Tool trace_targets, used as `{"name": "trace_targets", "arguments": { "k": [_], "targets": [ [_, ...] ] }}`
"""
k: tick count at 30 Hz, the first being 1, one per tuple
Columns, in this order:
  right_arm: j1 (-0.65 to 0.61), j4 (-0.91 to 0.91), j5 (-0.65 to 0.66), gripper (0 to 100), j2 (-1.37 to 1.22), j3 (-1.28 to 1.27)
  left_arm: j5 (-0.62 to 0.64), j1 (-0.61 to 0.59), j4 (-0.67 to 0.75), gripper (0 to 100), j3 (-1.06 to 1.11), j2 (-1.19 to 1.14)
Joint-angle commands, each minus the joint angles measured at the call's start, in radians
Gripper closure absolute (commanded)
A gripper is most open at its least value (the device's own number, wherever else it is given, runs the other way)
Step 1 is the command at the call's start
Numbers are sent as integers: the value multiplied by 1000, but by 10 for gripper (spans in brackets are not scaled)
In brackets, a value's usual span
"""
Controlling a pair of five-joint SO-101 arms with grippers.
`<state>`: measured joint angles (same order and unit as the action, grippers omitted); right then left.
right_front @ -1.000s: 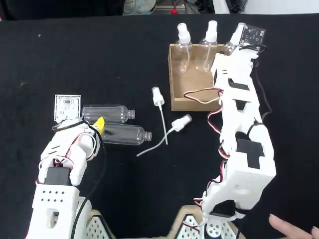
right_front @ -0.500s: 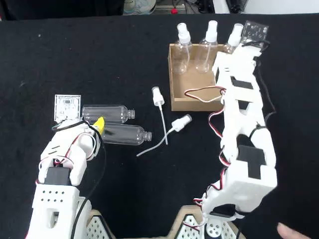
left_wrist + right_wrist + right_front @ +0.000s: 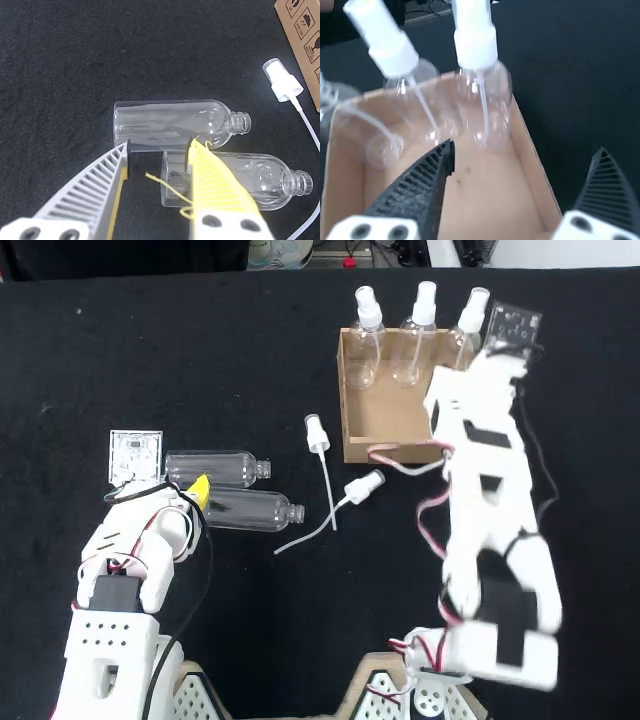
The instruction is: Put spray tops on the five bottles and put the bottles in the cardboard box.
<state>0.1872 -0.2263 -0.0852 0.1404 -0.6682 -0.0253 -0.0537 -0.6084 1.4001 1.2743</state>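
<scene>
Three bottles with spray tops (image 3: 367, 340) (image 3: 420, 335) (image 3: 468, 325) stand along the far side of the cardboard box (image 3: 385, 435). My right gripper (image 3: 525, 150) hangs open above the box wall (image 3: 532, 160), just short of the nearest capped bottle (image 3: 482, 95), holding nothing. Two uncapped clear bottles (image 3: 215, 468) (image 3: 255, 510) lie side by side on the black table. My left gripper (image 3: 159, 150) is open over their bases (image 3: 172, 122) (image 3: 235, 180). Two loose spray tops (image 3: 317, 433) (image 3: 364, 486) with long tubes lie between the bottles and the box.
The right arm (image 3: 485, 470) stretches along the box's right side, its cable looping over the box's front edge. A spray top (image 3: 282, 87) and the box's corner (image 3: 302, 25) lie beyond the two bottles in the left wrist view.
The right arm has drawn back from the third capped bottle, which now stands free in the box. A hand at the lower right has left the picture. The left arm has not moved.
</scene>
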Motion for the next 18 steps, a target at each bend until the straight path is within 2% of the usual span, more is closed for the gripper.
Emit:
{"name": "trace_targets", "arguments": {
  "k": [1, 6, 10, 13, 18],
  "targets": [
    [8, -98, -2, 620, 251, -91, 5, -15, 28, 812, -12, 3],
    [-84, -342, -2, 620, 579, -166, 3, -16, 26, 812, -12, 3],
    [-255, -491, -3, 620, 792, -211, 11, -65, 29, 813, -18, 3],
    [-443, -503, -2, 620, 877, -272, 31, -143, 31, 813, -30, 3],
    [-740, -414, -8, 620, 860, -371, 189, -297, 40, 813, -45, 3]
  ]
}}
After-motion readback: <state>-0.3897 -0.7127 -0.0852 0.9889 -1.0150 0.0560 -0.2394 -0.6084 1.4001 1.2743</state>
